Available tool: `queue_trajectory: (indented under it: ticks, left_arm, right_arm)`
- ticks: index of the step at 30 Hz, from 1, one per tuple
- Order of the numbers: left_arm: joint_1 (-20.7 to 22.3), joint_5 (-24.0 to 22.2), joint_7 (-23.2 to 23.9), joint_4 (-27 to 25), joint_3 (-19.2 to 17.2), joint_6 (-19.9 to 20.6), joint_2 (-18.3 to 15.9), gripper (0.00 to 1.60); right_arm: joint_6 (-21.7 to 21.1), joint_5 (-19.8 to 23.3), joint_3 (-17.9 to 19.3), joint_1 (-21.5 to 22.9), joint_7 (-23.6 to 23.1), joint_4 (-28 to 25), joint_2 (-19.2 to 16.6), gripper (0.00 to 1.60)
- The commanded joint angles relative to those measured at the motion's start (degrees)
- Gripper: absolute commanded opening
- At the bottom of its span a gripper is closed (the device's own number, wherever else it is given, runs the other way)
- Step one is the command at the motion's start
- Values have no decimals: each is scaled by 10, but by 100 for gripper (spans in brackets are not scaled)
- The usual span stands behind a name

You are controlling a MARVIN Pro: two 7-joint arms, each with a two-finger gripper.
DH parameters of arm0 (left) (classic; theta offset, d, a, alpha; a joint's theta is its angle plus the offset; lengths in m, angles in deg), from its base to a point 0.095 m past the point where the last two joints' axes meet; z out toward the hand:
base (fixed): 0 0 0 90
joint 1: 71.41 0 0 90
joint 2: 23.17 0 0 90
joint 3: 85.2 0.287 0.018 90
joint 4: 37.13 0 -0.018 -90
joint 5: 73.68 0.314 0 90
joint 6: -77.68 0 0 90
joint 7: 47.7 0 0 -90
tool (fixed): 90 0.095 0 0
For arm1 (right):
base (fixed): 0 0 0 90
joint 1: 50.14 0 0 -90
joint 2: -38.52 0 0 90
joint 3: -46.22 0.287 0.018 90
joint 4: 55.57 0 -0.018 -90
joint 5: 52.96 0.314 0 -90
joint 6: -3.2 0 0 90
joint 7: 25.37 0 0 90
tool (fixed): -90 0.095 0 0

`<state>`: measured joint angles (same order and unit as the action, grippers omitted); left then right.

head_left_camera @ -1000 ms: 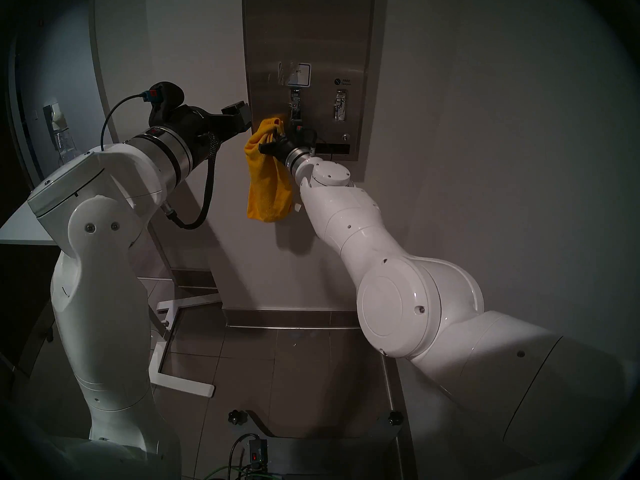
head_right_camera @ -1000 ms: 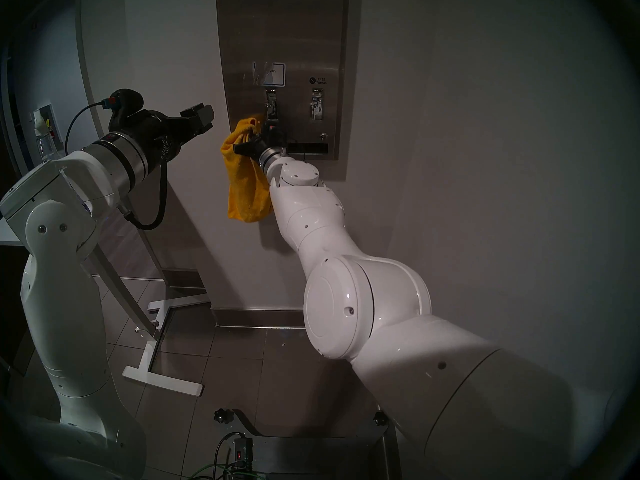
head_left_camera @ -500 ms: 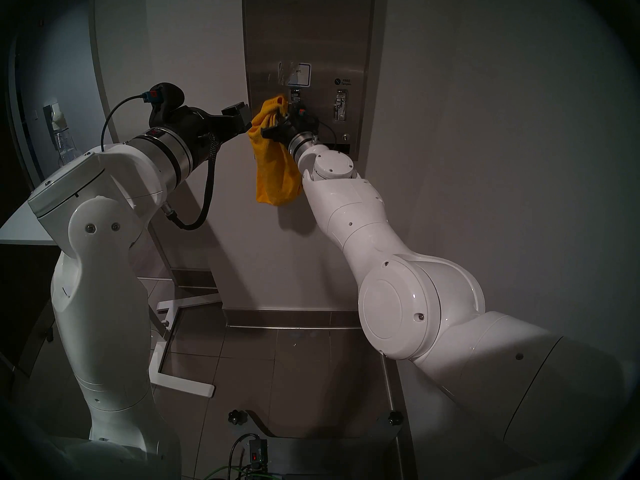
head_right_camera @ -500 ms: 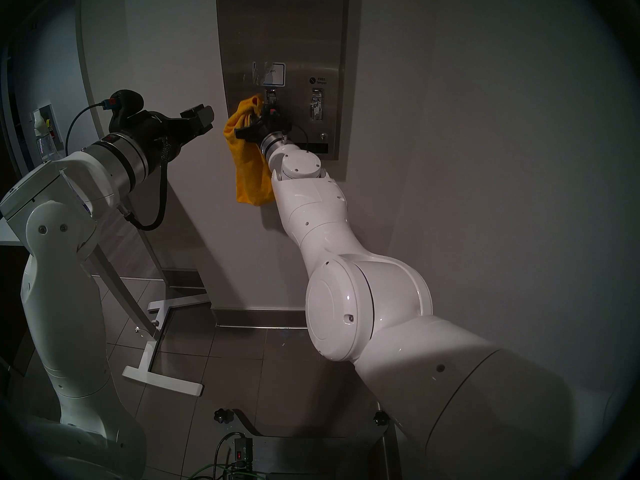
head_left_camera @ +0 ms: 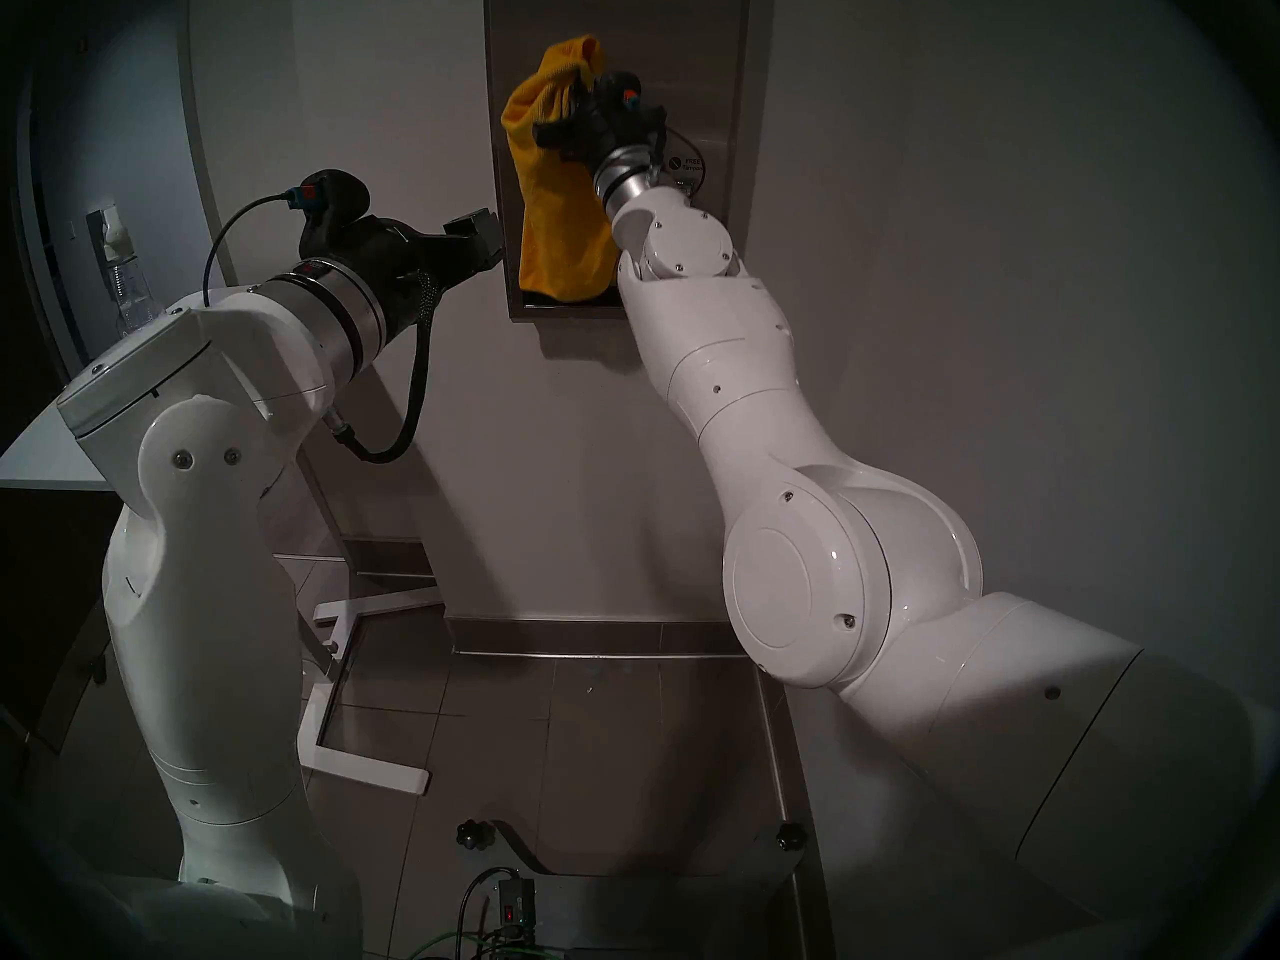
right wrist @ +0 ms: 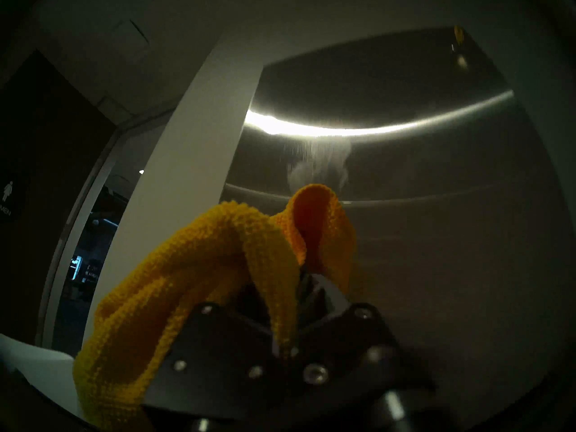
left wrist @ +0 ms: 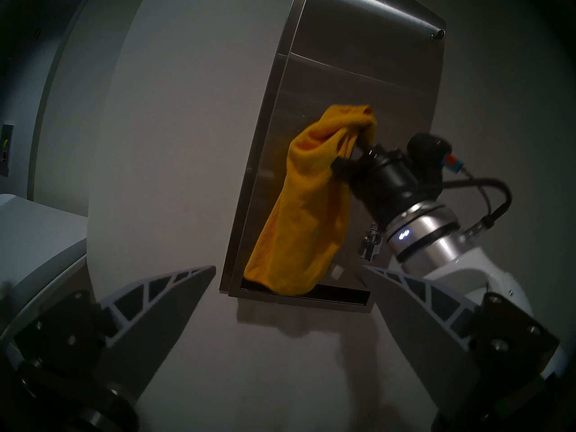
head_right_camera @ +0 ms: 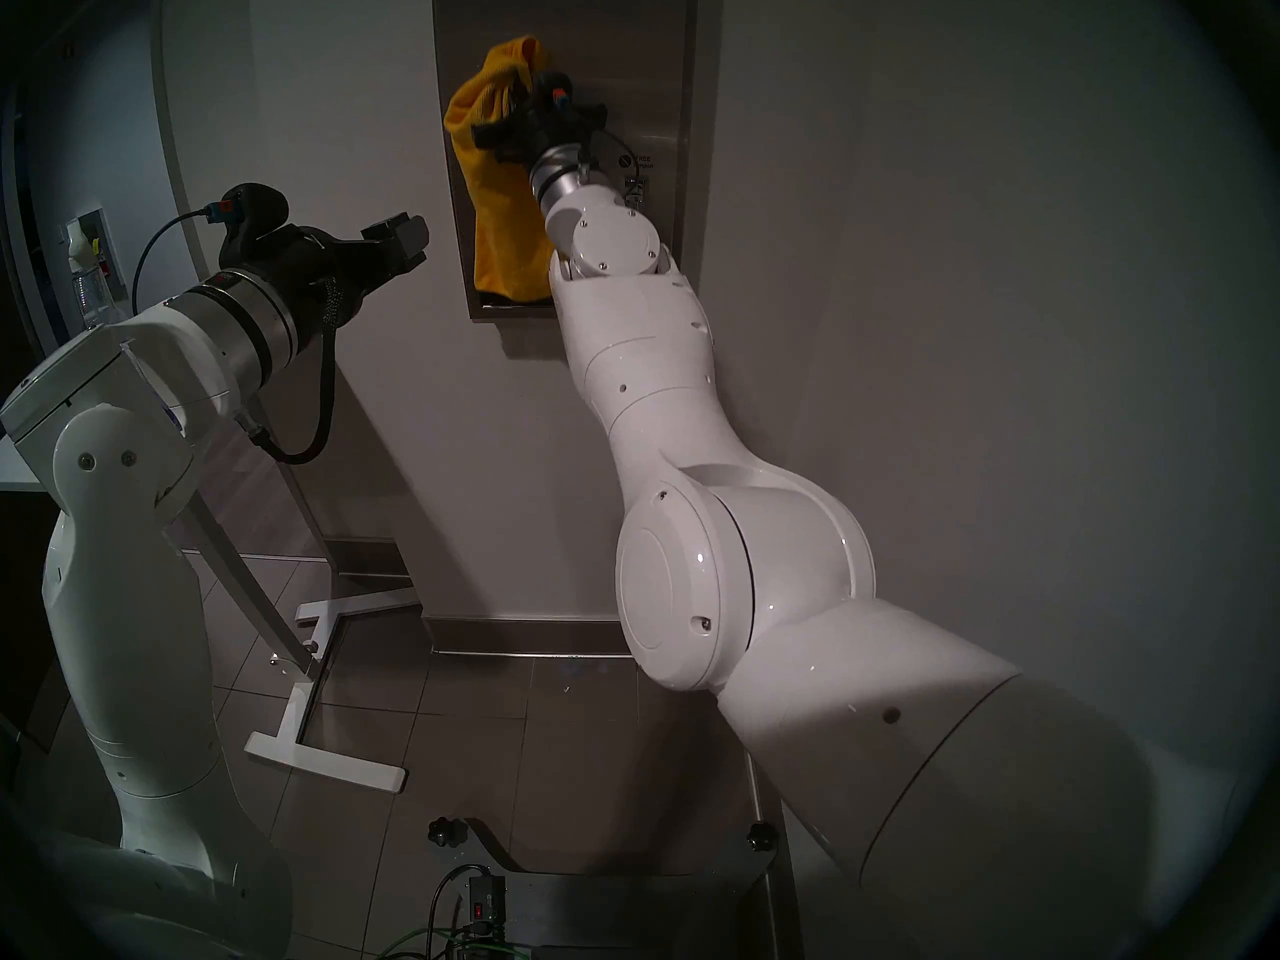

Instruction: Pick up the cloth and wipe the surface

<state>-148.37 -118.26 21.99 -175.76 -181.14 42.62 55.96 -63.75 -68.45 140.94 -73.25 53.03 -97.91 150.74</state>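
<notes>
**A:** What had just changed?

**B:** My right jaws [head_left_camera: 580, 96], clamped tight on a bunched corner of the yellow cloth [head_left_camera: 557, 196], had climbed from down by the coin knobs to the upper half of the steel dispenser front [head_left_camera: 692, 58], and my wrist had tilted upward. The cloth's tail hung down over the panel's left half, its hem just above the dark slot [left wrist: 339, 292].

**A:** Meaning what for the wipe?

**B:** I judged it one upward stroke along the left side; the right half still looked unwiped. Whether the bunch truly pressed the metal, I couldn't tell.

**A:** And against a second earlier?

**B:** Then the tail hung below the panel over the wall, and the label and left knob showed; now the cloth and my arm covered them. My left jaws [left wrist: 288, 270] stood wide and empty, unmoved, beside the panel.
</notes>
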Motion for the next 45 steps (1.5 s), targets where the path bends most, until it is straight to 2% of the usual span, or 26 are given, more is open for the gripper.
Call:
queue_trajectory:
  ticks: [1, 2, 3, 4, 5, 11, 16, 27, 33, 35, 36, 42, 43, 45]
  left_arm:
    - [21, 2, 0, -14, 1, -8, 1, 160]
    - [21, 2, 0, -14, 1, -8, 1, 160]
    - [21, 2, 0, -14, 1, -8, 1, 160]
    - [21, 2, 0, -14, 1, -8, 1, 160]
    - [21, 2, 0, -14, 1, -8, 1, 160]
    - [22, 2, -1, -14, 1, -8, 2, 160]
    - [23, 3, -1, -14, 1, -8, 2, 160]
    - [23, 3, -2, -14, 2, -7, 3, 160]
    - [24, 4, -2, -14, 2, -7, 3, 160]
    - [24, 4, -2, -14, 2, -7, 4, 160]
    - [24, 4, -1, -14, 2, -7, 4, 160]
    - [23, 4, -1, -14, 1, -6, 4, 160]
    - [23, 4, -1, -14, 1, -6, 4, 160]
    - [22, 4, -1, -14, 1, -6, 4, 160]
  right_arm:
    - [-68, -9, 5, 65, 13, 20, -5, 0]
    - [-64, -2, 15, 66, 15, 39, -6, 0]
    - [-85, 2, 19, 73, 17, 50, -8, 0]
    - [-81, -2, 18, 74, 15, 58, -13, 0]
    - [-102, -6, 16, 84, 11, 70, -17, 0]
    - [-147, -12, 12, 97, -1, 108, -20, 0]
    - [-182, 2, 26, 90, -44, 140, -22, 0]
    - [-207, 9, 31, 57, -80, 139, -21, 0]
    - [-212, 16, 39, 41, -77, 125, -21, 0]
    - [-218, 17, 41, 37, -69, 120, -21, 0]
    - [-217, 9, 38, 34, -50, 118, -21, 0]
    - [-227, 22, 65, 11, -12, 120, -14, 0]
    - [-229, 24, 73, 7, -23, 119, -13, 0]
    - [-230, 25, 78, 1, -13, 119, -10, 0]
